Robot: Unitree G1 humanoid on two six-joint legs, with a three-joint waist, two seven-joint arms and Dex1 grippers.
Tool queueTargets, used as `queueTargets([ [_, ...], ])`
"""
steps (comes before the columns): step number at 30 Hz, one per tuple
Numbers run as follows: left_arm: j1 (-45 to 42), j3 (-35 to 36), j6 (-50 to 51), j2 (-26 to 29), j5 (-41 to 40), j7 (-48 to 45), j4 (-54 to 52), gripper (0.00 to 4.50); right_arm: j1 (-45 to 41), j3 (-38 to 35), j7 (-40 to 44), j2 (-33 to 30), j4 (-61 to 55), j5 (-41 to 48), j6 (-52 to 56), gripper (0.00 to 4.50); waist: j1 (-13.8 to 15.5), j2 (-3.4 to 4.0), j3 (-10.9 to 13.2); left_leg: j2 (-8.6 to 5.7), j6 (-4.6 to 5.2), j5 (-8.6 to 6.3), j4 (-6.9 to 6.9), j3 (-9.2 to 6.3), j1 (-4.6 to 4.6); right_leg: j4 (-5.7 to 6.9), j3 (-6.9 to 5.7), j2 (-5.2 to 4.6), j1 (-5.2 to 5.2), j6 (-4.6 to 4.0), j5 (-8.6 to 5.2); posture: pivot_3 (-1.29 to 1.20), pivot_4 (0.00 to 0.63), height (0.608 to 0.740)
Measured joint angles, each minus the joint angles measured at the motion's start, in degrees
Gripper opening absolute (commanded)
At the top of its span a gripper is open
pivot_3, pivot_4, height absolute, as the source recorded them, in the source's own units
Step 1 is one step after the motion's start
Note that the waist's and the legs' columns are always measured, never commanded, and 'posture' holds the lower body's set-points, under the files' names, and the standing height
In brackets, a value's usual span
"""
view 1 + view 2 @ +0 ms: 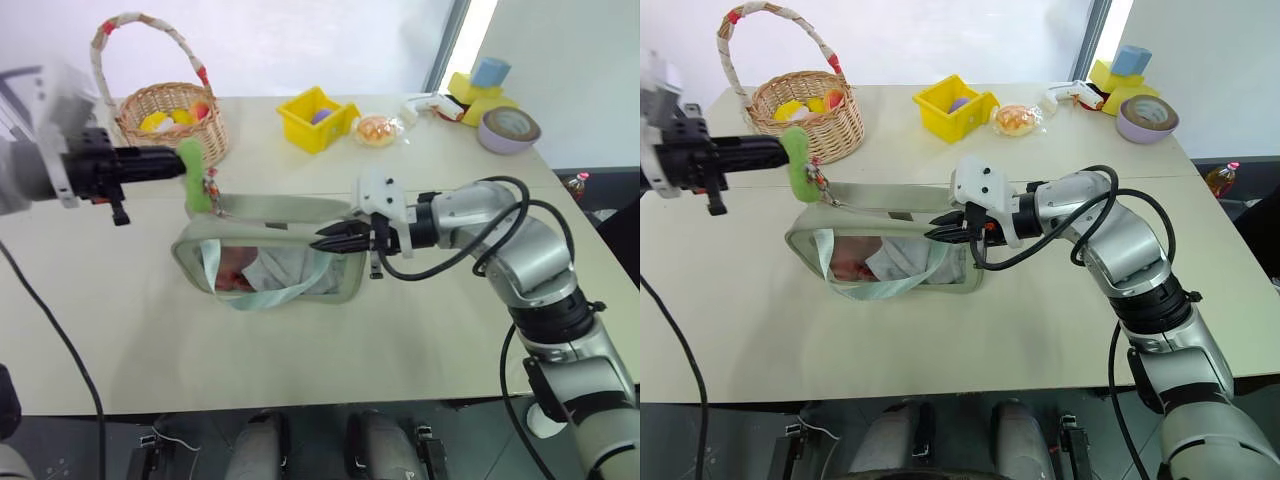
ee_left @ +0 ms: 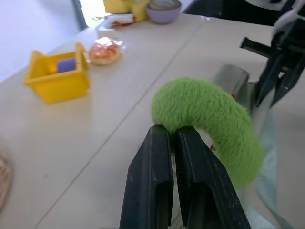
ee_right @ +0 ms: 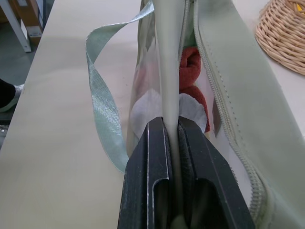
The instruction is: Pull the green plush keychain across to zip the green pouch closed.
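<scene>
green plush keychain (image 2: 209, 126) | pinched by left hand (image 2: 172, 138) | right hand (image 3: 171, 131) clamps green pouch (image 1: 290, 262) | beige table (image 1: 300, 350), possibly window behind

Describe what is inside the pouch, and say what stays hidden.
Through the pouch's clear panel a red cloth and pale grey-white fabric show. The strap crosses the panel, and the opaque walls cover whatever lies deeper.

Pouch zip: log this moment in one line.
left gripper: shut on keychain | right gripper: shut on pouch edge | zipper: open
</scene>
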Motion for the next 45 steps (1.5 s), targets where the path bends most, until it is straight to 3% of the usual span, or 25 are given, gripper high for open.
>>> queueTargets([
  [1,0.1,-1.3,-0.5,-0.6,0.8,0.0,-0.4,0.20,-0.1,0.0,0.0,0.2,0.2,-0.1,0.0,0.00,0.0,0.00,0.0,-0.01,-0.17,0.10,0.00,0.01,0.00,0.00,0.01,0.00,0.00,0.00,0.00,0.00,0.150,0.739],
  [4,0.0,-5.2,-3.8,-1.9,4.1,0.0,-0.2,1.05,-0.2,0.0,-0.1,0.6,0.6,-0.6,-0.1,0.00,0.0,0.00,0.0,-0.04,-0.18,0.10,0.00,0.01,0.00,0.00,0.01,0.02,0.00,0.00,0.00,0.00,0.150,0.739],
  [11,-4.8,-7.1,-6.5,-1.7,7.3,-1.0,2.7,4.47,-0.2,0.3,-0.3,1.7,1.4,-1.7,-1.3,0.00,-0.2,0.00,0.0,-0.03,-0.17,0.10,0.01,0.02,0.00,-0.01,0.01,0.06,0.00,0.00,0.00,0.00,0.150,0.739],
  [16,-4.9,-5.0,-4.7,6.4,7.0,-5.1,3.2,4.47,-0.3,0.7,-0.2,2.2,2.5,-1.9,-2.3,0.00,-0.5,0.01,0.0,0.01,-0.17,0.10,-0.01,0.02,0.00,-0.02,0.05,0.14,-0.04,0.00,0.00,0.00,0.150,0.739],
  [20,4.3,2.2,-3.4,13.8,6.2,-8.4,1.4,4.47,-0.5,0.8,0.0,2.2,3.5,-2.1,-2.8,0.00,-0.3,0.04,0.0,0.07,-0.16,0.09,-0.02,0.05,0.08,-0.02,0.07,0.10,0.02,-0.01,0.00,0.00,0.150,0.739],
  [26,18.6,7.1,-4.1,10.7,6.4,-6.6,-1.2,4.47,-0.6,0.8,0.3,2.1,4.1,-2.2,-3.4,0.00,0.1,0.03,0.0,0.09,0.09,-0.06,-0.03,0.08,0.15,-0.02,0.07,0.02,0.11,-0.01,-0.01,0.00,0.150,0.739],
  [29,19.8,6.6,-4.0,5.9,6.1,-3.0,-2.9,4.47,-0.7,0.8,0.4,2.1,4.0,-2.2,-3.2,0.00,0.1,0.01,0.0,0.07,0.10,-0.06,-0.02,0.05,0.15,-0.01,0.06,0.01,0.11,-0.01,-0.01,0.00,0.150,0.739],
  [32,19.9,5.7,-4.2,5.0,6.2,-1.5,-4.4,4.47,-0.7,0.8,0.5,2.1,4.0,-2.1,-3.1,0.00,0.0,0.00,0.0,0.06,0.10,-0.06,-0.03,0.06,0.15,0.00,0.06,0.01,0.10,-0.01,-0.01,0.00,0.150,0.739],
  [36,21.1,3.9,-5.6,3.9,6.4,-1.2,-6.0,3.22,-0.7,0.8,0.4,2.0,4.0,-2.1,-2.6,0.00,0.0,0.00,0.0,0.06,0.10,-0.06,-0.03,0.06,0.15,-0.01,0.06,0.01,0.10,-0.01,-0.01,0.00,0.150,0.739],
  [42,21.1,3.8,-6.3,4.1,6.5,-1.9,-5.0,0.18,-0.8,0.8,0.2,1.9,4.0,-2.1,-2.4,0.00,0.1,0.00,0.0,0.04,0.11,-0.07,-0.03,0.07,0.15,-0.01,0.05,0.01,0.11,-0.01,-0.01,0.00,0.150,0.739],
  [45,21.1,3.8,-6.3,4.1,6.5,-1.8,-5.2,0.04,-1.0,0.8,0.1,1.9,4.0,-2.1,-2.2,0.00,0.1,0.00,0.0,0.04,0.11,-0.07,-0.03,0.06,0.15,-0.01,0.05,0.01,0.10,-0.01,-0.01,0.00,0.150,0.739],
])
